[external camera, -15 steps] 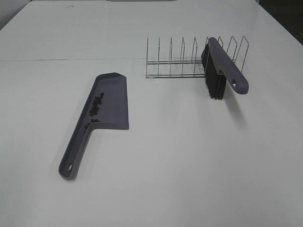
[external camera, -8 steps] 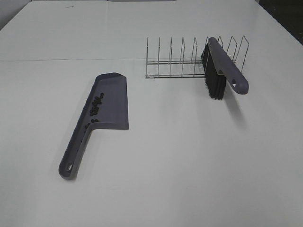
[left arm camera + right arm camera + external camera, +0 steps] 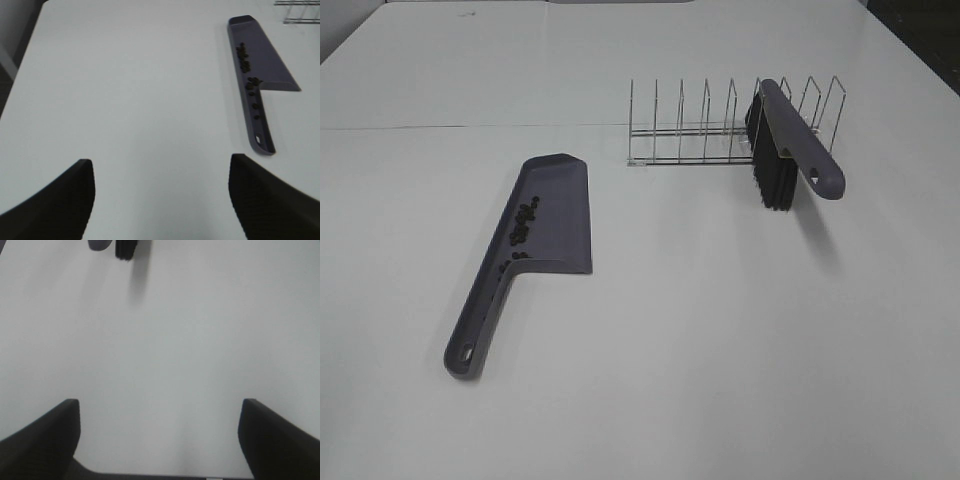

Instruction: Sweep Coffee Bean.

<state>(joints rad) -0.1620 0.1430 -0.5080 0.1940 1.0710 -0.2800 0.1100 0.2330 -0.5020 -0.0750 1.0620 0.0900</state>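
The coffee beans point(image 3: 522, 226) lie in a loose string inside the grey-purple dustpan point(image 3: 560, 215), gathered along its raised side wall and trailing down into the hollow of the handle; none show on the bare white tabletop point(image 3: 700, 330), so the sweeping looks essentially complete. In the left wrist view the same beans point(image 3: 247, 75) sit against the pan's point(image 3: 270, 70) wall, several well down the handle channel. They are tiny, hard, light and rounded, so they should roll at the slightest tilt and are poor things to pinch one by one; they are best moved with the pan. The pan looks like stiff, light plastic, and the sensible hold is the handle's far end near the hanging hole point(image 3: 466, 353), kept level or tipped toward the closed wall so nothing spills off the open lip. The brush point(image 3: 790, 150) rests in the wire rack point(image 3: 705, 130), its bristles hanging over the edge. The left pincer point(image 3: 160, 200) is spread wide and empty, well short of the pan; the right pincer point(image 3: 160, 440) is likewise released, holding nothing above bare tabletop.
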